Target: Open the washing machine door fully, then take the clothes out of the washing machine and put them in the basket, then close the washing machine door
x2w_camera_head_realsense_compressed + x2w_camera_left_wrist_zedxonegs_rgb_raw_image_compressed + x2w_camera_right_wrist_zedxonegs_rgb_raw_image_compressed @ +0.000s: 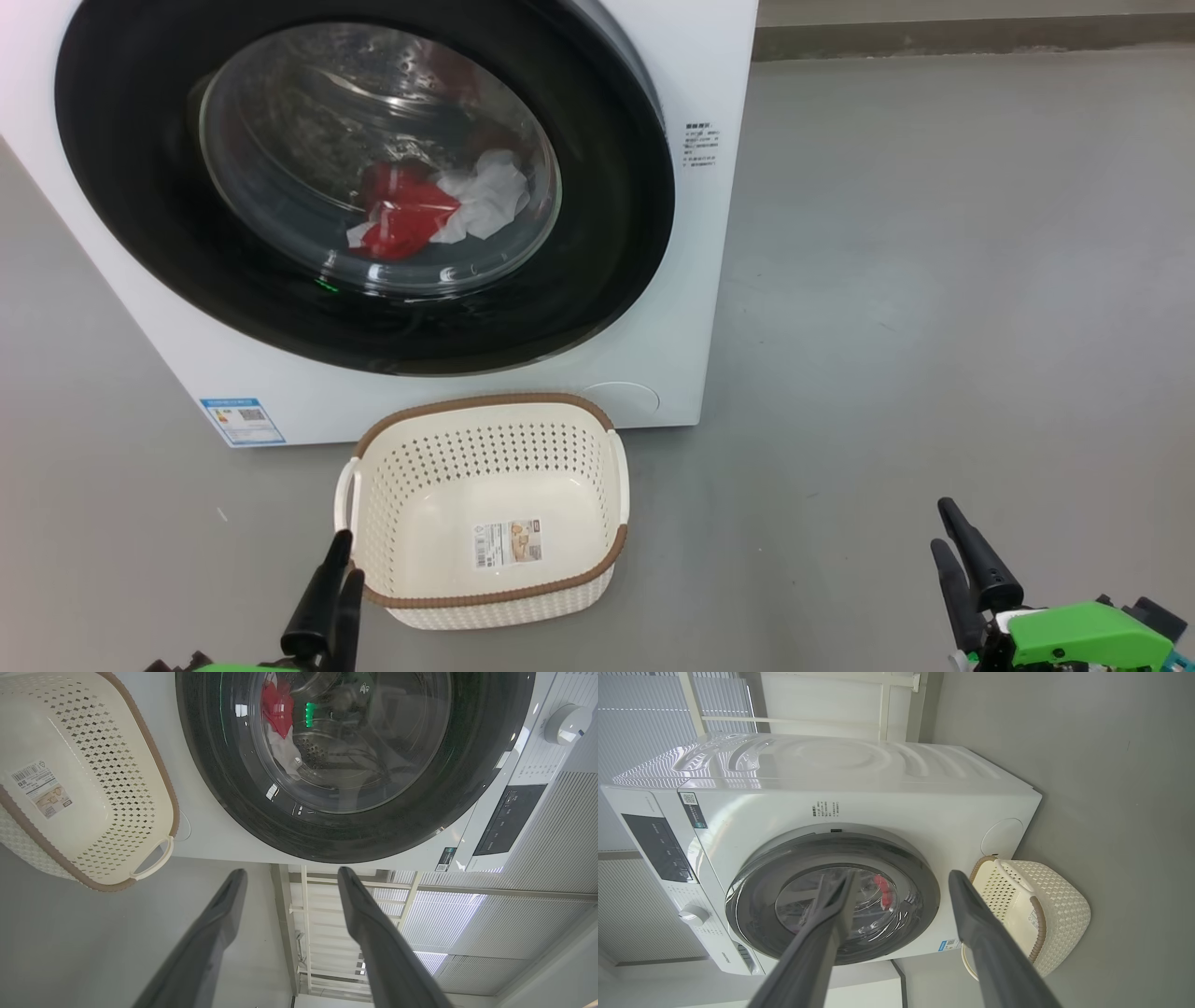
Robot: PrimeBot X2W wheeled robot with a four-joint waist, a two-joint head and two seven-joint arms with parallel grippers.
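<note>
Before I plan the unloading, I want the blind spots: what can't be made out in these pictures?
- Red and white fabric clothes: head view, glare on the round black-rimmed glass door hides how many.
- Print on the sticker in the cream perforated plastic basket: head view, too small.
- Printed notice on the boxy white washing machine: head view, too small.

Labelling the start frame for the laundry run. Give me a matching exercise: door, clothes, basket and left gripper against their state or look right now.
Column 1
1. washing machine door
2. clothes
3. basket
4. left gripper

Column 2
A. cream with a brown rim, empty
B. jaws open, holding nothing
C. red and white, heaped behind the glass
D. round, black-rimmed, not swung open

Pairs: 1-D, 2-C, 3-A, 4-B
</note>
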